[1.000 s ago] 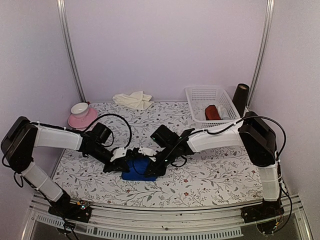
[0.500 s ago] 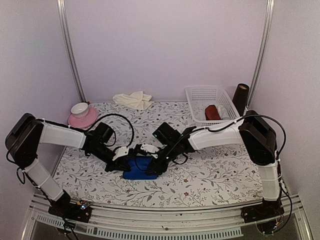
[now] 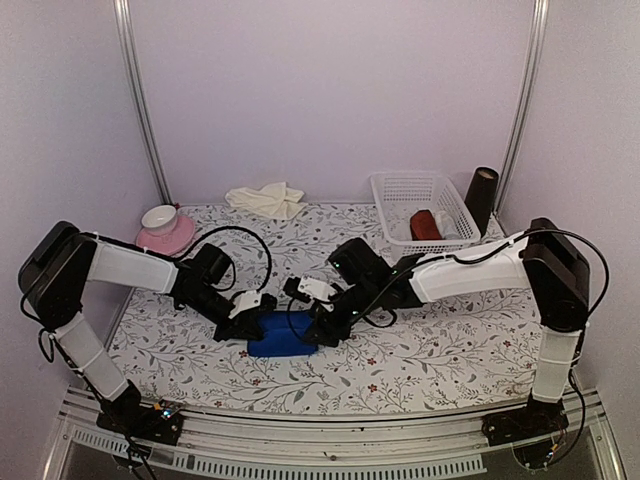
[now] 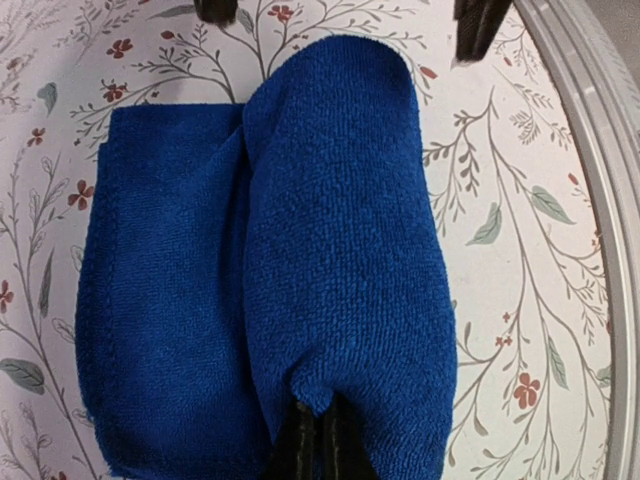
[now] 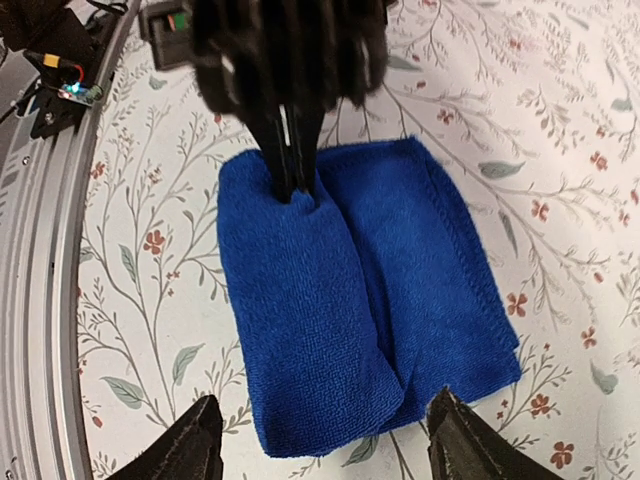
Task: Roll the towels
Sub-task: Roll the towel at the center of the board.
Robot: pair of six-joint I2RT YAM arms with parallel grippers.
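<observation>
Near the front edge of the table (image 3: 430, 350), the blue towel (image 3: 278, 337) lies between the two arms. It is partly rolled. The thick rolled fold sits on the side nearer the rail, and a flat layer spreads out beside it on the far side.

The left gripper (image 4: 318, 440) is at the towel's left end. Its fingers are pressed together, pinching the end of the rolled fold. The right gripper (image 5: 325, 445) is at the opposite end with its fingers spread wide. One fingertip is off each corner of that end, and it holds nothing.

Farther back on the left, a white cup (image 3: 160, 217) rests on a pink saucer (image 3: 165, 240). On the right, a white basket (image 3: 400, 185) holds a dark red roll (image 3: 424, 224), and a dark cylinder (image 3: 481, 198) stands upright just beside the basket.

At the back edge, against the wall, the cream towel (image 3: 266, 199) lies crumpled, well apart from both grippers.
</observation>
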